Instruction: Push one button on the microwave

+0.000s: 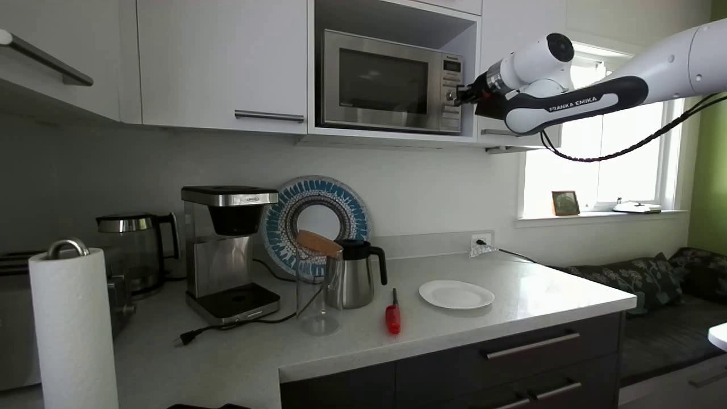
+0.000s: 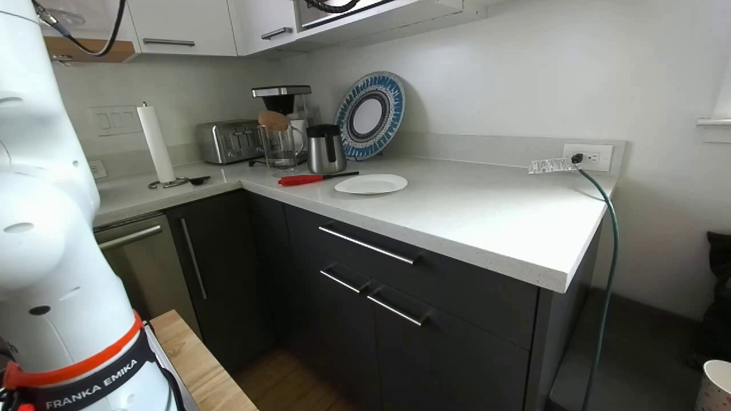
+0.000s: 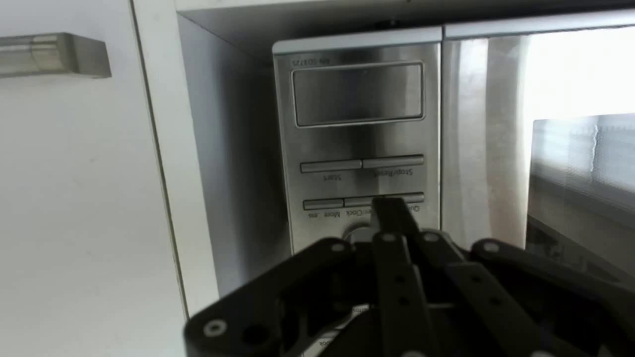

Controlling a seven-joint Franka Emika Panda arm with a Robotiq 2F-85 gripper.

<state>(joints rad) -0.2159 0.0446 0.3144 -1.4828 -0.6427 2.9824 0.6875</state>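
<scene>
The silver microwave (image 1: 383, 82) sits in an open niche of the upper cabinets, its door shut and the control panel at its right. My gripper (image 1: 459, 95) is in front of the lower half of that panel, near the round dial. In the wrist view, which stands upside down, the microwave panel (image 3: 357, 141) shows a dark display, a Start button (image 3: 331, 166), a Stop/Reset button (image 3: 393, 161) and a row of smaller buttons. The gripper fingertips (image 3: 390, 206) are together and empty, overlapping that row and partly covering the dial. I cannot tell whether they touch the panel.
The niche wall (image 3: 228, 148) and a cabinet door handle (image 3: 54, 54) are close beside the panel. Below, the counter (image 1: 528, 278) holds a coffee maker (image 1: 230, 196), a steel carafe (image 1: 355, 281), a glass pitcher, a red lighter (image 1: 393, 318) and a white plate (image 1: 456, 294).
</scene>
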